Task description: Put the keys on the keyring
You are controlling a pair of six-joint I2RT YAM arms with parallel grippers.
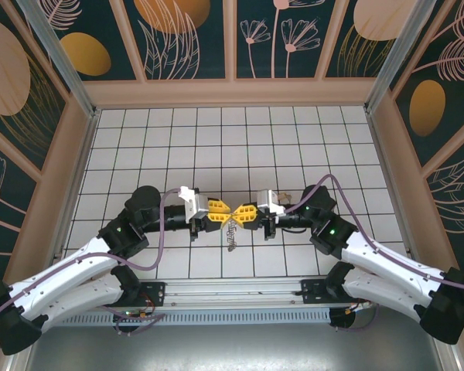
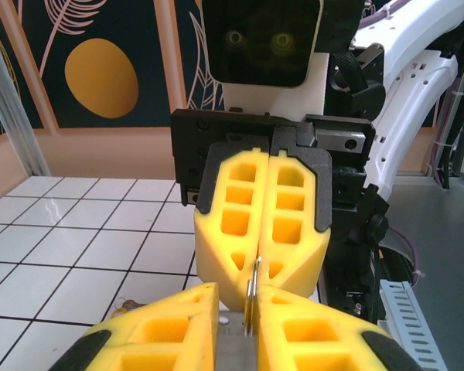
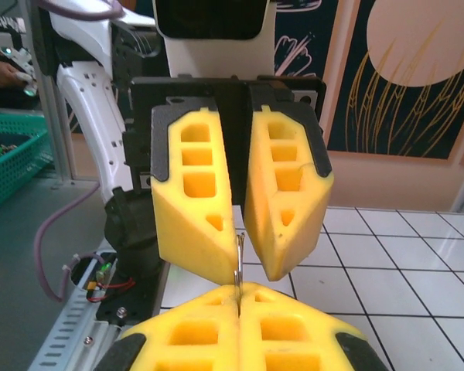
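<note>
As the two arms, bolted at the near edge, bent inward at the elbows, their forearms lay almost level. They pointed at each other over the middle of the white tiled tabletop (image 1: 216,139). The left hand (image 1: 227,212) and the right hand (image 1: 237,214) met tip to tip, yellow fingers nearly touching.

The right hand was clamped tight, its fingers pressed together along their length. A thin flat metal piece seen edge-on, apparently the key (image 3: 238,267), stuck out from between their tips. The key reached in between the fingers of the left hand, which stood a little apart, closer at the root and wider at the tips. Whether they pressed on the key could not be told.

The keyring (image 1: 232,236) showed as a small dark cluster just on the near side of the fingertips. The top view did not settle whether it rested on the tiles or hung. Farther off, the tabletop ended at panel walls painted with gold discs and pale leaves.
</note>
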